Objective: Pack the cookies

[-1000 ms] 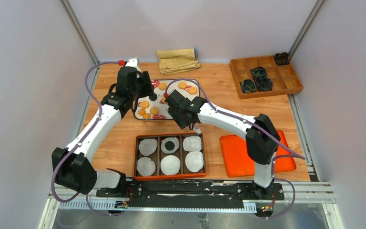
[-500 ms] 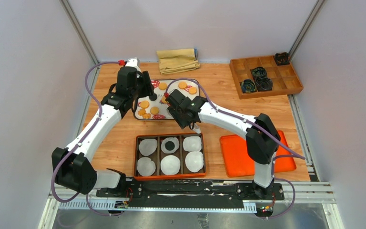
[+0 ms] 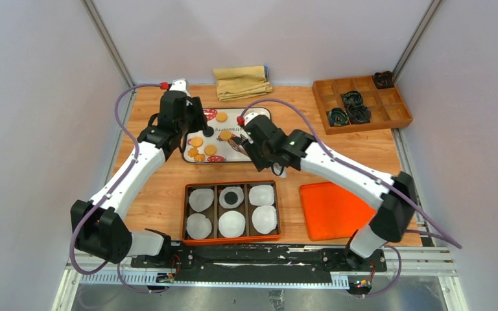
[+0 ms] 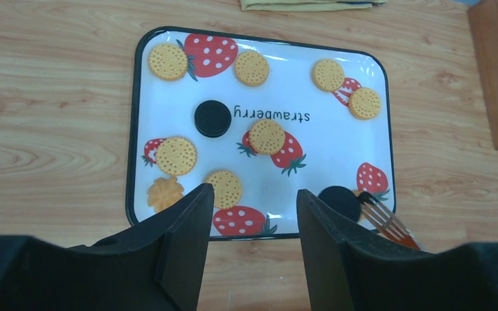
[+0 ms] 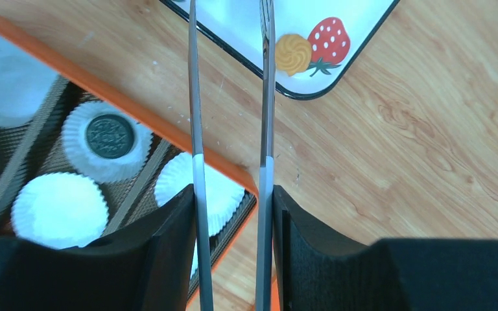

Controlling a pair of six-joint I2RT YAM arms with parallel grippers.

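L fingers (image 4: 185, 246) open over cookies (image 4: 266, 136) on tray (image 4: 337, 146); R fingers (image 5: 175, 253) clamp tongs (image 5: 266, 181), tips by black cookie (image 4: 339, 201).

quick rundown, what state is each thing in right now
left gripper, open, empty
right gripper, shut on tongs
tongs, arms apart
compartment box, open, six liners inside
black cookie, packed in one liner
other cookies, loose on strawberry tray, except one in tongs
cloth, folded

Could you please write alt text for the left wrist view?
A strawberry-print tray on a wooden table holds eight golden cookies and one black cookie. The open left gripper frames the bottom edge, and tongs grip another black cookie at lower right.
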